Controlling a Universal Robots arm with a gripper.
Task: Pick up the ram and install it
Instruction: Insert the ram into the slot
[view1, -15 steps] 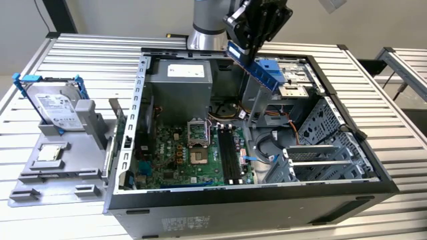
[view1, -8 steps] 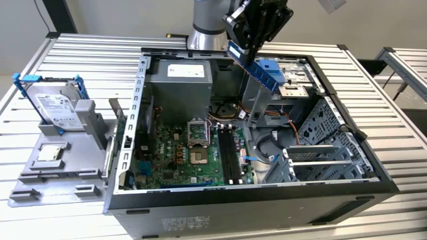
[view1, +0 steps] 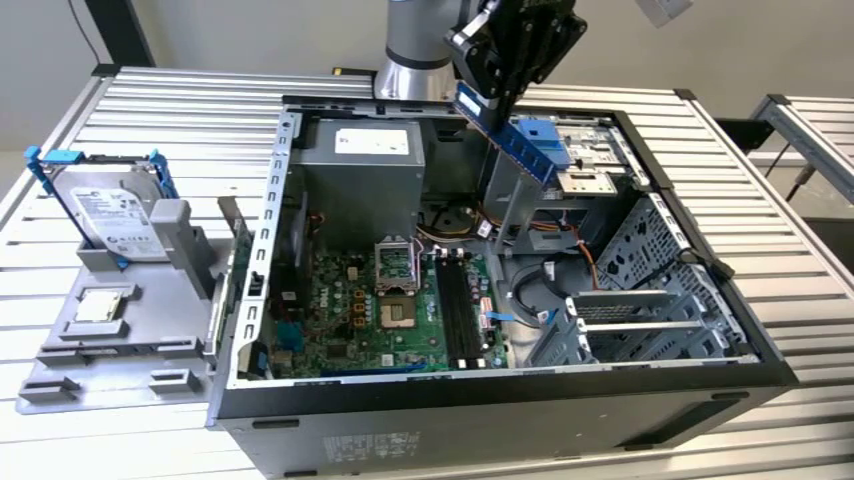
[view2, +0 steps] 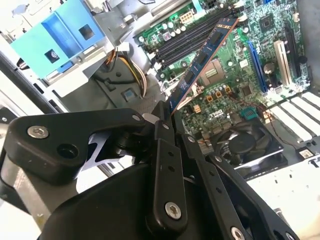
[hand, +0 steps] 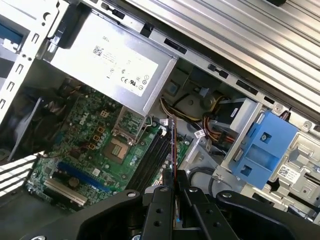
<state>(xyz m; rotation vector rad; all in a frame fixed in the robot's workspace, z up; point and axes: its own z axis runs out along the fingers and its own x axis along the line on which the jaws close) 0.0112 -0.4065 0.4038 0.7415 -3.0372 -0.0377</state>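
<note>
Ram (view1: 507, 138), a long narrow dark board with black chips, hangs in the air over the open computer case (view1: 267, 300), pinched partway along its length by the gripper (view1: 483, 97). The fingers are drawn in until only the board's thickness parts them, one pressed on each flat face, as both wrist views show where the black fingertips (view2: 162, 131) meet the stick. In the exterior view the stick slants down from the gripper toward the exterior view's right, passing in front of a blue drive caddy (view1: 550, 128) mounted in the upper part of the case. Its lower end points into the case but touches nothing. In the second wrist view the ram (view2: 202, 57) reaches out from the gripper (view2: 167, 119) over the green motherboard (view2: 235, 75), with its far end above the long black memory slots (view2: 192, 37) yet clearly apart from them; a round black fan (view2: 250, 142) lies nearer the camera. In the first wrist view the ram (hand: 173, 145) is seen edge-on as a thin line rising from the gripper (hand: 173, 184), running roughly along the slots (hand: 150, 160) beside the square processor socket (hand: 120, 148), with the grey power supply (hand: 110, 60) beyond. Outside the case, on the slatted metal table (view1: 174, 110), a silver hard drive (view1: 114, 215) in blue brackets stands in a grey holder (view1: 127, 335) at the exterior view's left.
</note>
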